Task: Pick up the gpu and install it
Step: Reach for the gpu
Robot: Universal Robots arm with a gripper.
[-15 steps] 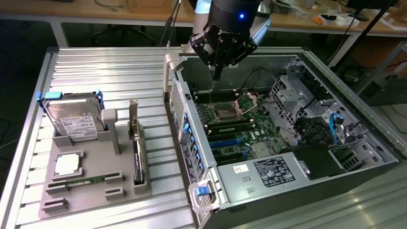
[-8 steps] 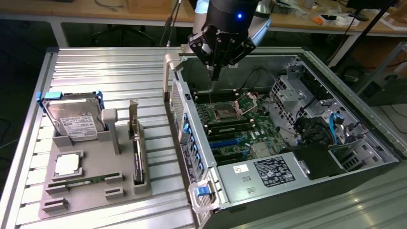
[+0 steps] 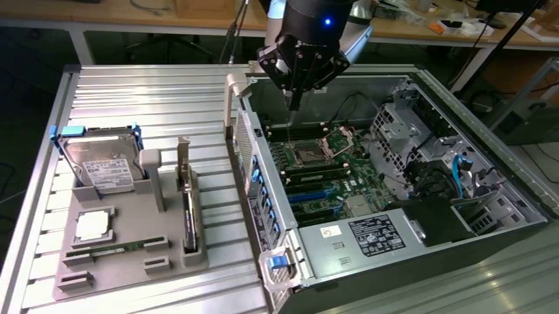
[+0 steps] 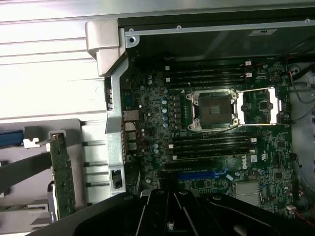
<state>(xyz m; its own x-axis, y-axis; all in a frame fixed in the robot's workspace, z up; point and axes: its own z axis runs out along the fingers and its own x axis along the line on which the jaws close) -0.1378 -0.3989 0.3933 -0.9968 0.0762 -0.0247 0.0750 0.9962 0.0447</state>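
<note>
Over the table we are hovering our shut, empty tool, well apart from the gpu (stiff, probably fragile: pinch its top edge).

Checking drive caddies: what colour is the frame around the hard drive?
Blue; the frame around the hard drive shows best in the exterior view.

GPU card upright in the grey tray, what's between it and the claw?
Exterior view: ribbed metal table, then the open computer case's silvery wall, separate the thin brownish circuit card from the black claw.
</note>
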